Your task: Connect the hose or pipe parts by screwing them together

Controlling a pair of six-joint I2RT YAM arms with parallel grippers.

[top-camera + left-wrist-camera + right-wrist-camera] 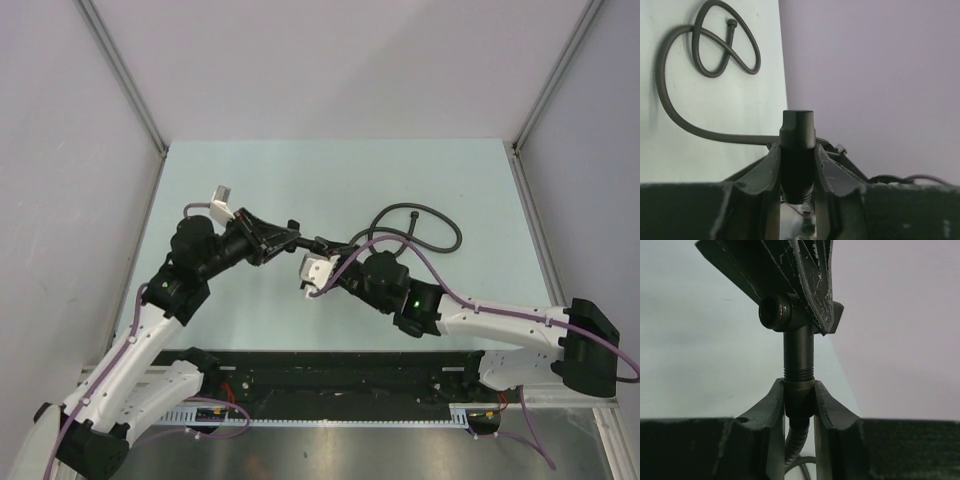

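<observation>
A dark ribbed hose lies looped on the pale table. The left wrist view shows the same hose curling on the table, its free end at the top. My left gripper is shut on a short black pipe fitting, which stands up between the jaws. My right gripper is shut on the hose's end nut, and the hose hangs below it. The nut meets the threaded stem of the fitting, a few threads showing above it. The left gripper's fingers hold the fitting's head above.
Both arms meet above the middle of the table, with purple cables along the right arm. A white connector block sits by the left wrist. Grey walls stand at the left, back and right. A black rail runs along the near edge.
</observation>
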